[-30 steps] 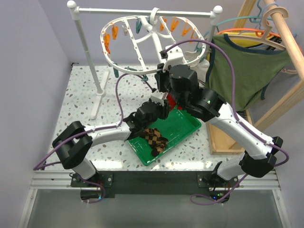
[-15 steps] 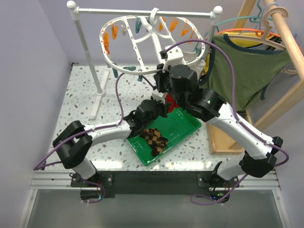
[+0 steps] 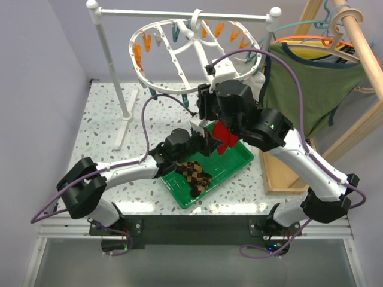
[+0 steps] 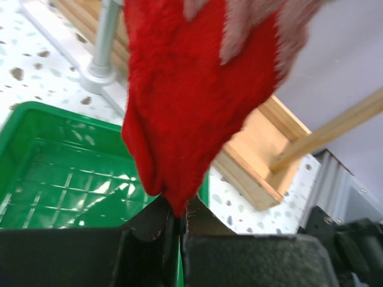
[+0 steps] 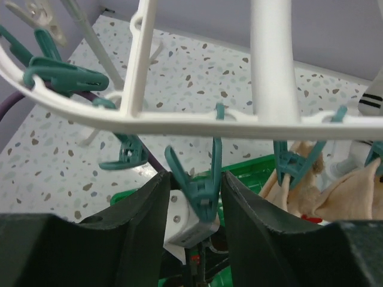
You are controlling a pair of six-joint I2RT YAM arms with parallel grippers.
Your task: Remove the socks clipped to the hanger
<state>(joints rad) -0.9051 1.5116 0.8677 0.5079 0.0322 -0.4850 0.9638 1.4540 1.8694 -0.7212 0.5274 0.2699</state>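
Left gripper (image 4: 181, 220) over green tray (image 4: 60, 179), clamped on red sock (image 4: 185, 101). Right gripper (image 5: 196, 182) at hanger (image 5: 179, 122), half-open astride teal clothespin (image 5: 203, 196). Tray holds checkered socks (image 3: 194, 174).

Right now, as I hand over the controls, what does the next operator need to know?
Left gripper: shut on the tip of the red sock, by the green tray.
Right gripper: jaws either side of a teal peg on the hanger; can't tell if it presses.
Done: checkered socks lie in the tray.
Left: probably drop the red sock in the tray, then unclip the pale sock pegged to the hanger.
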